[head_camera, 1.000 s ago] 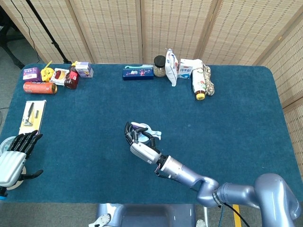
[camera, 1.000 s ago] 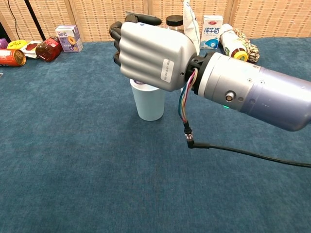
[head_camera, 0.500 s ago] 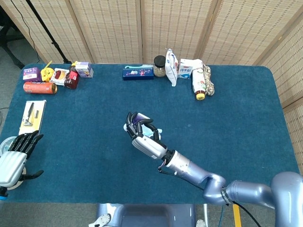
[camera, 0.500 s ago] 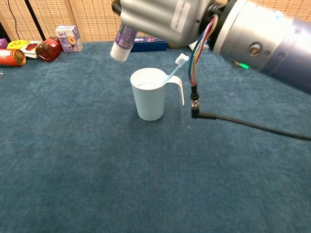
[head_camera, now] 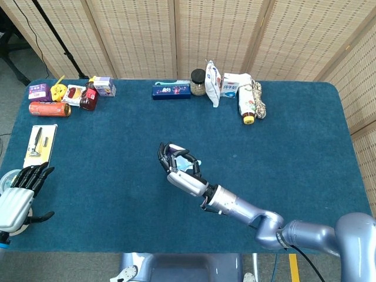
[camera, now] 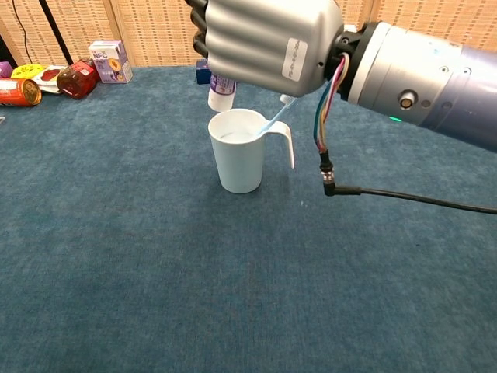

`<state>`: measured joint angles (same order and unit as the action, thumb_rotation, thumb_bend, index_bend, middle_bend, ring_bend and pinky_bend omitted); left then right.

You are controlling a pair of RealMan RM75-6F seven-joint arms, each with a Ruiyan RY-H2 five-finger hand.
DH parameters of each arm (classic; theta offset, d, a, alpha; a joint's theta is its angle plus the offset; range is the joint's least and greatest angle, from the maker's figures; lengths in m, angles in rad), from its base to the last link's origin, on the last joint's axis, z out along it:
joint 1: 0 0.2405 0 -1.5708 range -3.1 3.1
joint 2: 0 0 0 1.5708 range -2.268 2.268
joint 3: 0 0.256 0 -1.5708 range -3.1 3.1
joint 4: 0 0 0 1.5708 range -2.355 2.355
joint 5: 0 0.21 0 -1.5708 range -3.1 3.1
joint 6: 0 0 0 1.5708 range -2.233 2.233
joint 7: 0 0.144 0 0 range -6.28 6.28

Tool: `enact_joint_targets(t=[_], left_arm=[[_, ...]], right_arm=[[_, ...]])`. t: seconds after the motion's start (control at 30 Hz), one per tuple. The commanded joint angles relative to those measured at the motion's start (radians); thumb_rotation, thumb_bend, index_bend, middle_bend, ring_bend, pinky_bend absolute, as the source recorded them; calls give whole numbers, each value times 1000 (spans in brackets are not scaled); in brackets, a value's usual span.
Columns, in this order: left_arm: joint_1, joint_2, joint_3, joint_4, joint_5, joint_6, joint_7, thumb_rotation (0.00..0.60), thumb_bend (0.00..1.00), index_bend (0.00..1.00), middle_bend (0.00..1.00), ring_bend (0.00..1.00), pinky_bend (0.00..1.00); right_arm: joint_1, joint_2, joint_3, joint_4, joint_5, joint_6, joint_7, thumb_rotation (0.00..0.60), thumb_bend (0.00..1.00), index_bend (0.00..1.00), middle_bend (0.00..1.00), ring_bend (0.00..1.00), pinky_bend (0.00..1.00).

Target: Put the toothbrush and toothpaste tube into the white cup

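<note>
Woven cane screens stand behind a desk point(head_camera: 294, 147) covered in dark blue cloth. Near its middle stands the white cup point(camera: 241, 159), upright, handle to the right in the chest view. A light blue toothbrush point(camera: 276, 118) already leans inside it, its head poking out over the rim beside the handle. The right hand point(camera: 268, 39) hangs directly above the cup, fingers point(camera: 206, 23) clamped around the toothpaste tube point(camera: 220, 92), which points cap-down just over the cup's far-left rim; whether the cap has crossed the rim is hard to judge from this angle. The left hand point(head_camera: 17, 197) rests at the desk's near-left edge, fingers straight and slightly apart, holding nothing. Along the far edge sit a red can point(head_camera: 49, 108), small boxes, a blue box point(head_camera: 171, 90), a jar and a milk carton point(head_camera: 232, 85).
</note>
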<state>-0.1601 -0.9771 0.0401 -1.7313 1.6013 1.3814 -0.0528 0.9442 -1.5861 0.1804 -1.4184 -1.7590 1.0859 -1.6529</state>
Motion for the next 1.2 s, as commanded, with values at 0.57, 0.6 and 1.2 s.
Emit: enact_joint_targets(t=[0.57, 0.6, 1.2], left_arm=[[2, 1, 3, 0, 6, 4, -3, 600, 64, 0, 0, 0, 0], [2, 1, 3, 0, 7, 5, -2, 600, 65, 0, 0, 0, 0], [3, 3, 2, 3, 7, 9, -13, 600, 64, 0, 0, 0, 0]], right_arm=[[-30, 26, -47, 11, -63, -41, -32, 600, 534, 333, 366, 230, 586], [-31, 25, -47, 10, -64, -42, -32, 600, 534, 315, 364, 229, 586], [-55, 32, 18, -73, -62, -25, -76, 600, 414, 61, 201, 102, 476]])
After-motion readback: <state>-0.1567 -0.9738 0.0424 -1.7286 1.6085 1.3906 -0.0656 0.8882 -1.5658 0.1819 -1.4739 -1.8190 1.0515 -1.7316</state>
